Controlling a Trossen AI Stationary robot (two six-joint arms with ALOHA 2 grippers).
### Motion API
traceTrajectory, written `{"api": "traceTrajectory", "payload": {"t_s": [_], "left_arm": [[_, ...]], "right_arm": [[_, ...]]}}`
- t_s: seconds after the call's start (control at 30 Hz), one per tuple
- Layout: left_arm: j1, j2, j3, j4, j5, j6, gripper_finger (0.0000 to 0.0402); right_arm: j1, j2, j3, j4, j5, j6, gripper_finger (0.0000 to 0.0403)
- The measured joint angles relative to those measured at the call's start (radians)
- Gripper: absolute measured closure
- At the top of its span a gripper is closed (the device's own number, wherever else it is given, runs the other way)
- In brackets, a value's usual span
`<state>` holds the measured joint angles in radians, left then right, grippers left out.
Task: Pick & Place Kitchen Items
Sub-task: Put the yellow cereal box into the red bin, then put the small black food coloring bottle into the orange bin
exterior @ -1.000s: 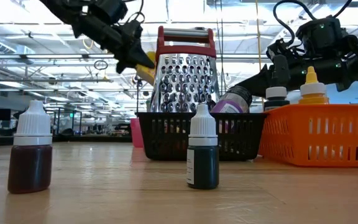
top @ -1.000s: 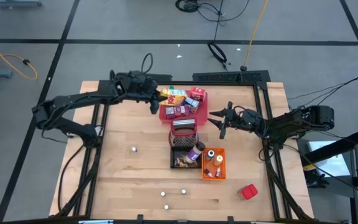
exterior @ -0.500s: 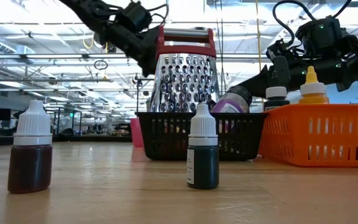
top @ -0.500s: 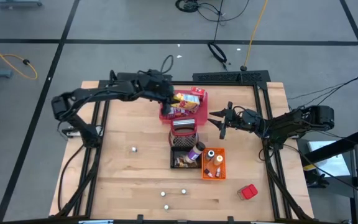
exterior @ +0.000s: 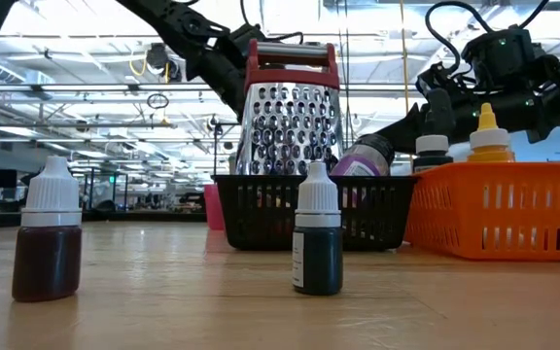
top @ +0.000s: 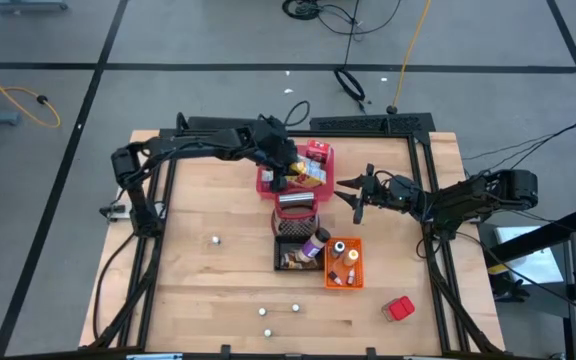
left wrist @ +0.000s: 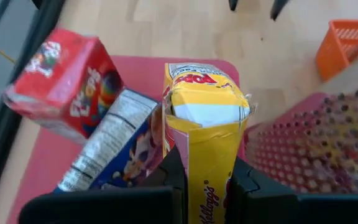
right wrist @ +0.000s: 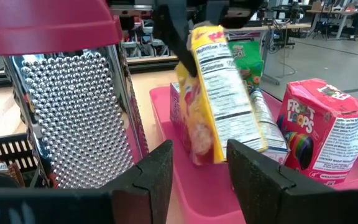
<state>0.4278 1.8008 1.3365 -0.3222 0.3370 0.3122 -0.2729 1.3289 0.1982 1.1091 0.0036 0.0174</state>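
Gripping yellow cereal box (left wrist: 205, 134) upright, left claw (top: 286, 172) hangs over red tray (top: 264, 183) near bench's far edge; grip sits high on box, likely so it can be stood among packs. Red box (left wrist: 64, 89) and blue box (left wrist: 114, 152) lean just beside it on tray. Right claw (top: 353, 189) waits, half open and empty, toward bench's right edge, clear of tray. Grater (exterior: 290, 126) stands in black wire basket (exterior: 309, 209), beside orange bin (exterior: 499, 209).

A grey floor (top: 58, 60) crossed by dark lines surrounds the wooden table (top: 208, 280). A yellow cable (top: 13, 85) and black cables (top: 348, 85) lie on it. Beyond, a hall shows bright ceiling lights (exterior: 76, 39) and distant desks (right wrist: 328, 15).
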Motion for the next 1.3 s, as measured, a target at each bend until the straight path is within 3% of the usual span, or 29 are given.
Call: {"api": "traceTrajectory", "payload": {"t_s": [0.3,0.97,1.17,1.3], "left_arm": [[-0.005,-0.003,-0.001,0.004,-0.082,-0.032,0.0349],[-0.018,0.006,-0.002,0.055,-0.103,-0.061,0.0221],[-0.018,0.006,-0.002,0.097,-0.104,-0.059,0.0211],[-0.019,-0.004,-0.003,0.085,-0.168,-0.059,0.0210]], "right_arm": [[0.000,0.000,0.000,-0.001,0.000,0.000,0.0261],[0.000,0.000,0.000,-0.003,0.001,-0.002,0.0261],[0.000,0.000,0.000,-0.007,0.001,-0.002,0.0261],[0.000,0.000,0.000,-0.015,0.001,-0.002,0.0261]]}}
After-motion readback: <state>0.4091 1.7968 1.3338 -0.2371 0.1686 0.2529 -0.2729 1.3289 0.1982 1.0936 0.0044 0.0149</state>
